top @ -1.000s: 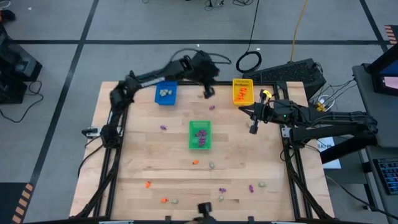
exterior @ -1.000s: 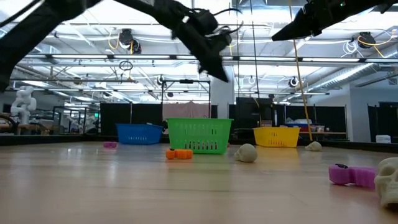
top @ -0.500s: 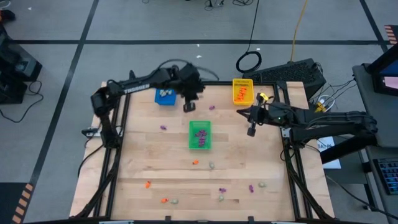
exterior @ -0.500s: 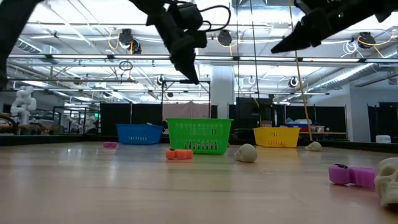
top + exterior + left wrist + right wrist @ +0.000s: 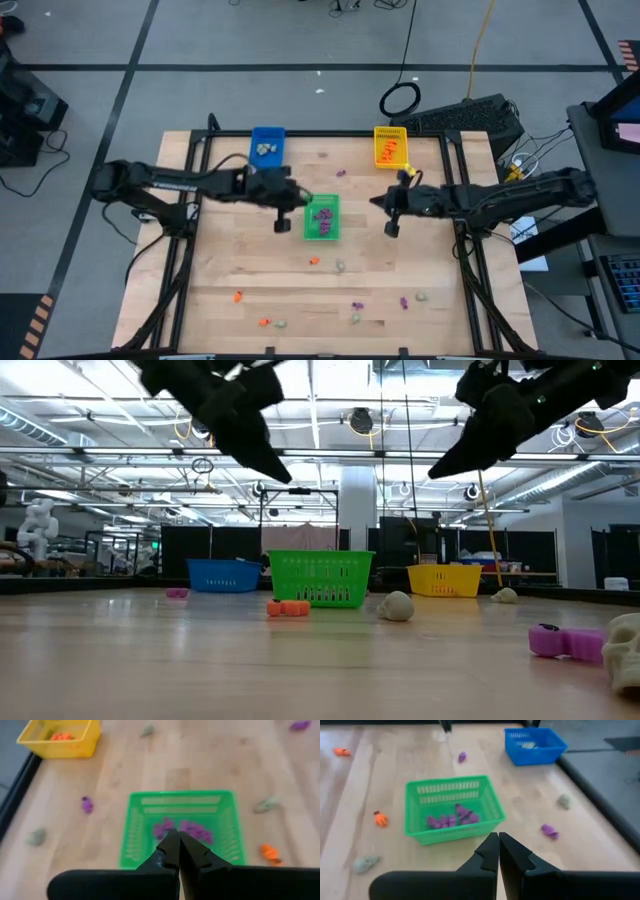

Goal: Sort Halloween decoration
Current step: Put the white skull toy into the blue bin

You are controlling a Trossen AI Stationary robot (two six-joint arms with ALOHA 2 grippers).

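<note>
Small orange, purple and pale Halloween decoration pieces lie scattered on the wooden table, such as an orange one (image 5: 314, 261), a pale one (image 5: 340, 266) and a purple one (image 5: 263, 204). Purple pieces lie in the green tray (image 5: 321, 217), pale ones in the blue tray (image 5: 267, 147), orange ones in the yellow tray (image 5: 390, 147). My left gripper (image 5: 281, 226) hangs shut and empty above the table just left of the green tray (image 5: 180, 796). My right gripper (image 5: 391, 228) hangs shut and empty to that tray's right (image 5: 447, 787).
More pieces lie along the near edge, among them orange ones (image 5: 238, 296), a purple one (image 5: 404, 301) and a pale one (image 5: 421, 297). A purple piece (image 5: 341, 172) lies between the blue and yellow trays. A black frame rail (image 5: 462, 250) runs along the table's right side.
My left gripper has swung from the far edge, between the blue and yellow trays, toward the near left and down, to beside the green tray's left side. My right gripper has sunk a little and drifted toward the green tray. Nothing on the table has moved.
</note>
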